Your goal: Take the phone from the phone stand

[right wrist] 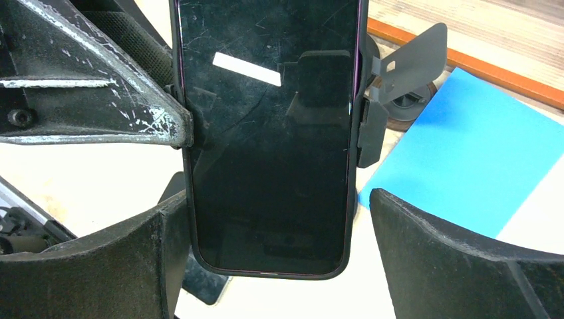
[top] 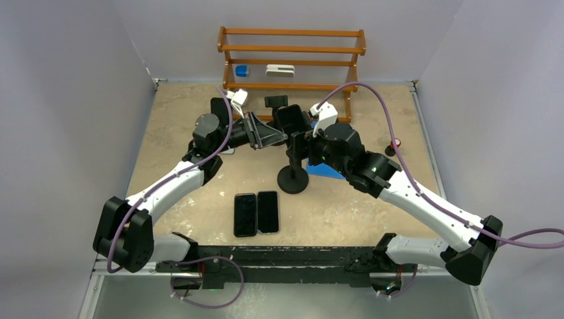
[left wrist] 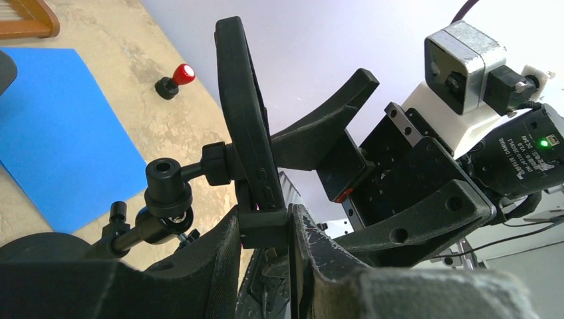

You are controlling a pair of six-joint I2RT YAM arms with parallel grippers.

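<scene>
A tan, mottled tabletop point(top: 346, 212) is seen filling the middle of the overhead view. At lower centre, two black flat smartphones point(top: 245, 214) point(top: 268, 212) are laid side by side, touching, screens up. Just above them the round base of a black phone stand point(top: 292, 180) is set on the surface. A flat blue sheet point(top: 326, 171) is spread just right of that base. A small red-capped black knob point(top: 394, 143) is placed at right. At top centre an orange wooden rack point(top: 291, 49) is stood, on which a small blue object point(top: 242, 70) and a white object point(top: 280, 70) are kept.
</scene>
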